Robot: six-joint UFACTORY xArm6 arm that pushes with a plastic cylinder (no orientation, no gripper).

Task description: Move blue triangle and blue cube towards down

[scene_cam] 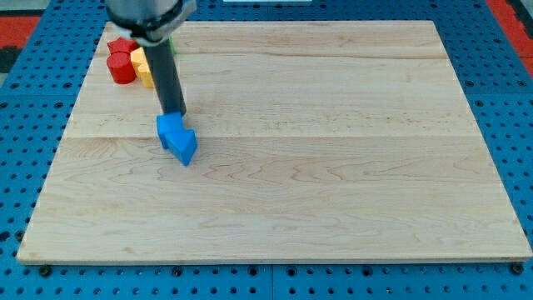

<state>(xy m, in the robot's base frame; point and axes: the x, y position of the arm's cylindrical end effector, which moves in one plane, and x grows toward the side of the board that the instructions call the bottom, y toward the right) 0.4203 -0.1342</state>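
Just below tool [174, 114]: blue blocks [177, 137]

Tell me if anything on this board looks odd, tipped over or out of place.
Nothing stands out. The two blue blocks sit touching each other, left of the wooden board's centre, with my tip right at their upper edge. Red blocks and a yellow block are bunched at the view's top left corner, partly hidden by the rod.

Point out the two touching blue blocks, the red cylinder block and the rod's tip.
blue blocks [176, 137]: camera view, on the top faces where the pair meets; which is cube or triangle is unclear.
red cylinder block [121, 67]: camera view, on its side wall.
my tip [173, 114]: camera view, the rod's very end, at the blue blocks' upper edge.
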